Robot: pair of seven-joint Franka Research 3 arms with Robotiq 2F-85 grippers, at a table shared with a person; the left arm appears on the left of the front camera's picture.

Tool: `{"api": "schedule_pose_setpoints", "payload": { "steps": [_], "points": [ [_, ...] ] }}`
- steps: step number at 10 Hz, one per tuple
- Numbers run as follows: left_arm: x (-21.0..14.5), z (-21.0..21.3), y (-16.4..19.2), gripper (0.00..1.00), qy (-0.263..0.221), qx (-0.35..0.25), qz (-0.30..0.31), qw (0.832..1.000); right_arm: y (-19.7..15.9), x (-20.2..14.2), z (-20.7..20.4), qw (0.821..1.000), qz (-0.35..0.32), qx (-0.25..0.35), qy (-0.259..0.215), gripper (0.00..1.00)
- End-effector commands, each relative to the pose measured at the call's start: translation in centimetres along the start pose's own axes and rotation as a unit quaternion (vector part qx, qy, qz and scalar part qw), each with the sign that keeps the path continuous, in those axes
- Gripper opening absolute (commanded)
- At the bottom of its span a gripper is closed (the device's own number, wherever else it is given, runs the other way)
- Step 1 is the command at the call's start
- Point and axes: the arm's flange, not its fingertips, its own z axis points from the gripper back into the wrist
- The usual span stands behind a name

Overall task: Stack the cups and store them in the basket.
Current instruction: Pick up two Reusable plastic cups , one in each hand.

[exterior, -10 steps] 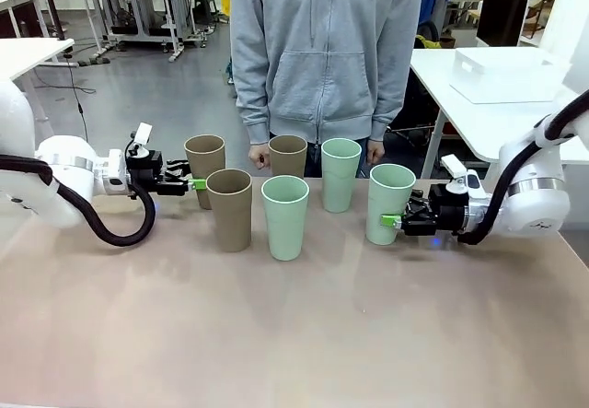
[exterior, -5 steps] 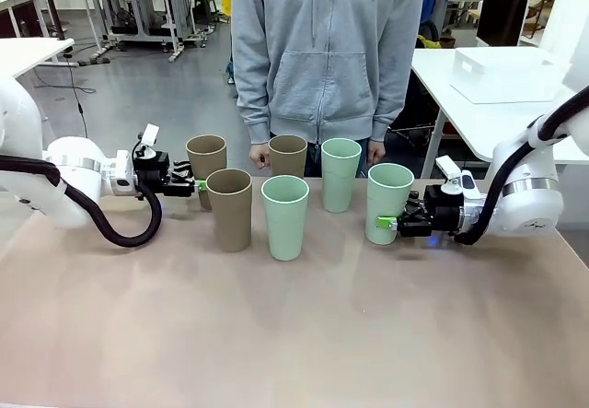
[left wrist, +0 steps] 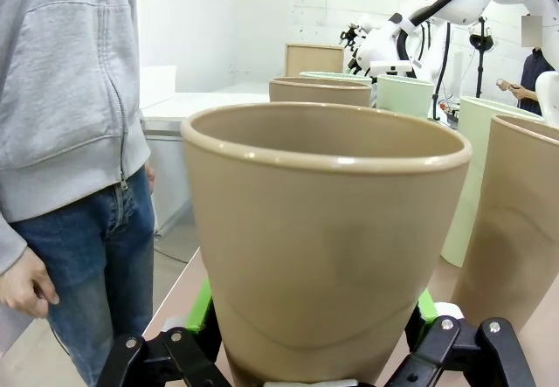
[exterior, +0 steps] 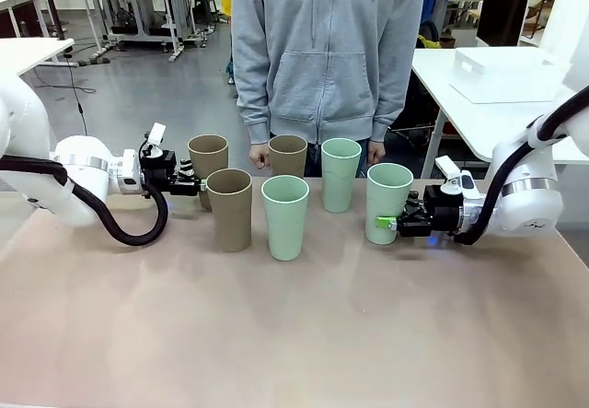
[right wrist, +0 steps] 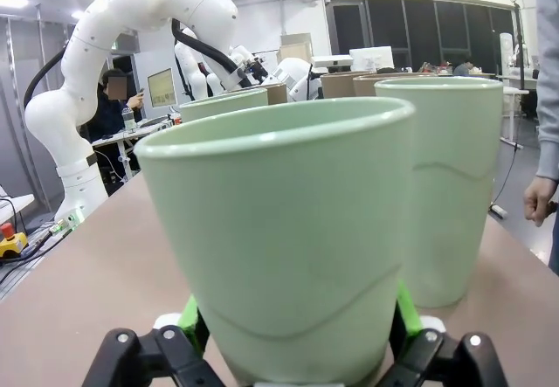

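Six cups stand in two rows on the table. My left gripper (exterior: 196, 187) is open, its fingers on either side of the base of the back-left tan cup (exterior: 208, 153); the left wrist view has this tan cup (left wrist: 323, 230) between the green pads (left wrist: 203, 304). My right gripper (exterior: 390, 223) is open around the lower part of the rightmost green cup (exterior: 390, 192), seen close up as the green cup (right wrist: 288, 221) in the right wrist view. A second tan cup (exterior: 229, 207) and a green cup (exterior: 284, 216) stand in front. The white basket (exterior: 506, 75) sits on a side table at far right.
A person in a grey hoodie (exterior: 322, 49) stands at the far edge, hands (exterior: 260, 157) low behind the cups. A third tan cup (exterior: 288, 155) and a green cup (exterior: 340, 173) stand in the back row. The near half of the table (exterior: 294, 334) is bare.
My left gripper has slid right until its fingers straddle the back-left tan cup. My right gripper has stayed around the rightmost green cup, almost still.
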Motion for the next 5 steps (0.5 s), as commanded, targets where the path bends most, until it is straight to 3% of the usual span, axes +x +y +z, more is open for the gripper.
{"api": "schedule_pose_setpoints", "payload": {
  "steps": [1, 2, 3, 4, 5],
  "points": [
    [0.23, -0.27, 0.33, 1.00, -0.008, -0.002, 0.001, 1.000, -0.66, 0.39, -0.76, 1.000, -0.017, -0.003, -0.012, 1.00],
    [0.11, -0.13, 0.33, 0.92, -0.010, -0.006, 0.002, 1.000, -0.65, 0.42, -0.75, 1.000, -0.018, -0.001, -0.012, 0.95],
    [0.00, -0.04, 0.21, 0.81, -0.010, -0.007, 0.005, 1.000, -0.68, 0.45, -0.79, 1.000, -0.018, 0.003, -0.014, 0.80],
    [-0.13, 0.06, 0.17, 0.72, -0.010, -0.008, 0.007, 1.000, -0.68, 0.47, -0.72, 1.000, -0.020, 0.007, -0.014, 0.75],
    [-0.19, 0.07, 0.09, 0.61, -0.011, -0.007, 0.011, 1.000, -0.75, 0.46, -0.65, 1.000, -0.022, 0.009, -0.013, 0.60]
  ]
}}
